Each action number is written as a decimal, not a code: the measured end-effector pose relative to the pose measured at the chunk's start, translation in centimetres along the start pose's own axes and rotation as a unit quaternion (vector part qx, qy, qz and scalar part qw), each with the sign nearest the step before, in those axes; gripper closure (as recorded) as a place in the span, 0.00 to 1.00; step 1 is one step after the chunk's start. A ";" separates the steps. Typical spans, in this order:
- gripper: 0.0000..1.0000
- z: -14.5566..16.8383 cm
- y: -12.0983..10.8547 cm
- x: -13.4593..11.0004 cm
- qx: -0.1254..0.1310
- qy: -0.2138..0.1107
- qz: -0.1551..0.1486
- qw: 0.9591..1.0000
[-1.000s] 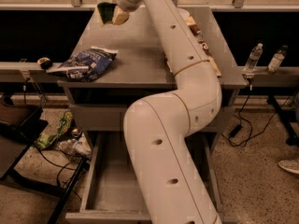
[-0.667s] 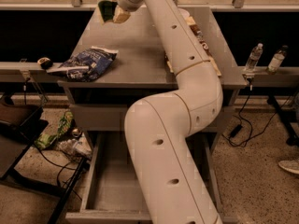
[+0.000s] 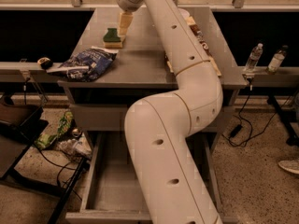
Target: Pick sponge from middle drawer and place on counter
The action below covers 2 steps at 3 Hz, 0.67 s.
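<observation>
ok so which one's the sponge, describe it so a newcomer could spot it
On the big grey counter, look to the far left part, just beyond the blue snack bag. The sponge sits there beside the gripper: small, dark green on a pale yellow base, unlike the larger crinkled bag.

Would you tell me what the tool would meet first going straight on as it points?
Likely the counter, right beside the sponge; the tool hangs just above its back left. Depth is unclear.
</observation>
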<state>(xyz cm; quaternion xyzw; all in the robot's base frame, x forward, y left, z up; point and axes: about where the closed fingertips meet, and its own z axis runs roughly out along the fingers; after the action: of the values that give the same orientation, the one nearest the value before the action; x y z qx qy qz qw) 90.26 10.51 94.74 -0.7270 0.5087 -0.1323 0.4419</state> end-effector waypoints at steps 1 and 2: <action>0.00 0.0 0.0 0.0 0.001 -0.003 0.001 1.000; 0.00 -5.3 -3.5 0.8 0.041 0.011 0.008 0.999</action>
<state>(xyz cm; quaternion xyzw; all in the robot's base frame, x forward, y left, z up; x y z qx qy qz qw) 89.38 7.51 100.26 -0.7026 0.5137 -0.1572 0.4666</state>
